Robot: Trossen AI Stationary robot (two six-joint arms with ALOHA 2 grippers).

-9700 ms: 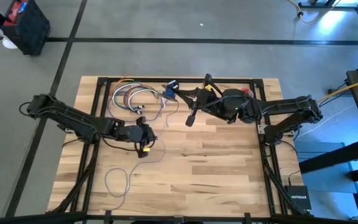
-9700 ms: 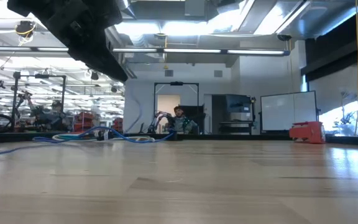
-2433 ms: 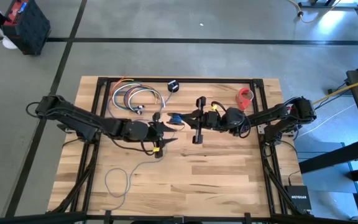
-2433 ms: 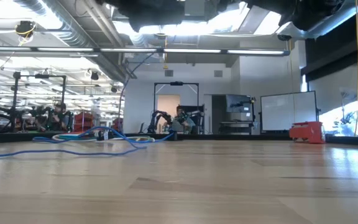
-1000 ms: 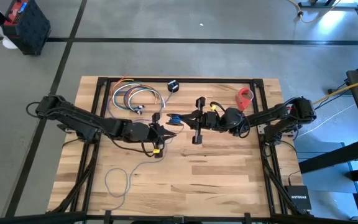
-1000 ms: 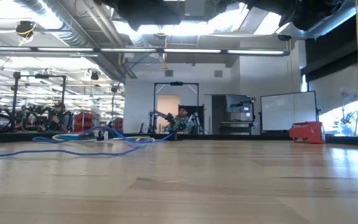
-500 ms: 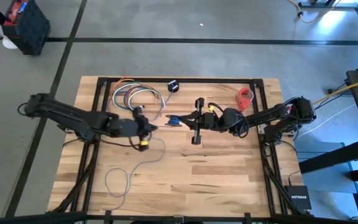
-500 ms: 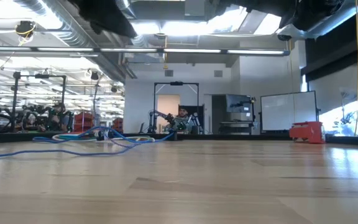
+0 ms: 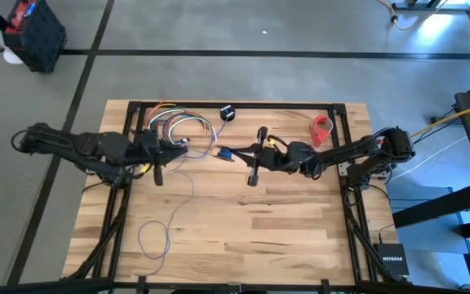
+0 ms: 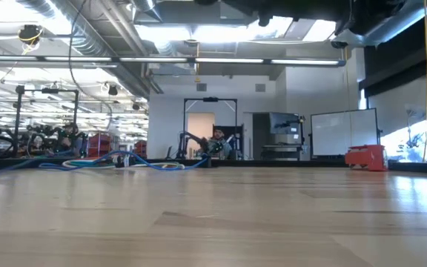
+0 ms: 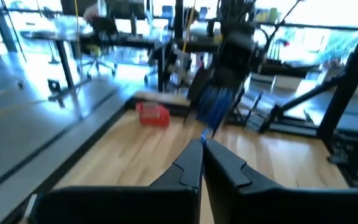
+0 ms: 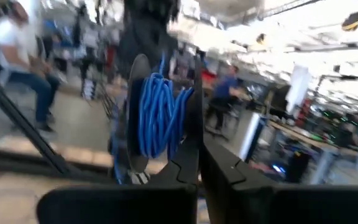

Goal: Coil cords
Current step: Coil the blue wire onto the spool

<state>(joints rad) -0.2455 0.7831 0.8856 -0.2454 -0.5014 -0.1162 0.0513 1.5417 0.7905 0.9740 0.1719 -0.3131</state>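
The thin bluish cord is partly wound into a blue coil (image 9: 224, 153) at my right gripper (image 9: 233, 153), near the table's far middle. In the right wrist view the coil (image 12: 160, 115) sits beside a black disc (image 12: 137, 112). The rest of the cord runs left to my left gripper (image 9: 183, 145), then trails toward the near edge into a loose loop (image 9: 149, 238) lying on the table. Both grippers are shut on the cord and held above the table. The left wrist view shows the cord (image 11: 205, 133) at its fingertips and the coil (image 11: 215, 104) farther off. My left gripper pinches a single strand of the cord (image 11: 204, 135) between its two fingertips, coming level from the table's left. The strand runs on toward the coil. My right gripper is shut on the coil's side (image 12: 185, 124), coming level from the table's right. The coil is lifted clear; the exact place of contact is hidden by the windings.
A bundle of multicoloured looped wires (image 9: 174, 126) lies at the far left, just beyond my left gripper. A separate black disc (image 9: 228, 113) lies at the far edge and a red object (image 9: 322, 126) at the far right. Bare wood lies toward the near edge.
My left gripper has gone toward the table's left and far edges, away from the coil, staying shut on the cord. The length between the two grippers has grown and the trailing cord has shifted with it. My right gripper has turned a little and edged left with the coil.
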